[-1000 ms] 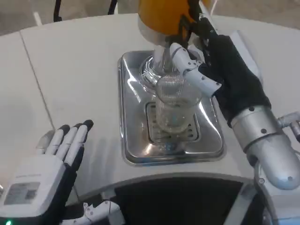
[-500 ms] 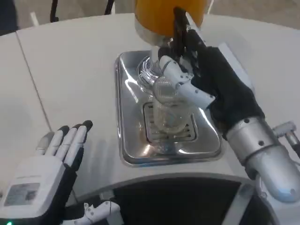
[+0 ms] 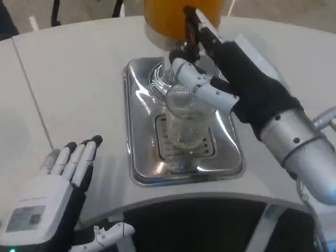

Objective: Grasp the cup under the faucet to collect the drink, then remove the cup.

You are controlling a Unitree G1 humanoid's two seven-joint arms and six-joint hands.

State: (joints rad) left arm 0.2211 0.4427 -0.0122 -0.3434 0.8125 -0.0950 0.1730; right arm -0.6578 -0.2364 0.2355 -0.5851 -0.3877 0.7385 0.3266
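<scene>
My right hand [image 3: 231,86] is at the faucet above the cup [image 3: 185,119] on the tray [image 3: 137,157], below the orange tank [image 3: 170,18].

My right fingers [image 3: 202,86] are at the faucet, above and behind the cup; the cup stands upright over the tray's slotted grate [image 3: 167,149], its mouth just under the black faucet [image 3: 193,26] and beside the clear ribbed base behind it. The tray's raised rim runs close on every side of the cup, least close toward the tank; the widest free room lies toward me and to the left, across bare white table [image 3: 79,79]. My left hand [image 3: 58,184] hovers above it, released, fingers straight and slightly apart, well apart from the tray's left edge. I count one cup, one tray, one tank, one faucet.
</scene>
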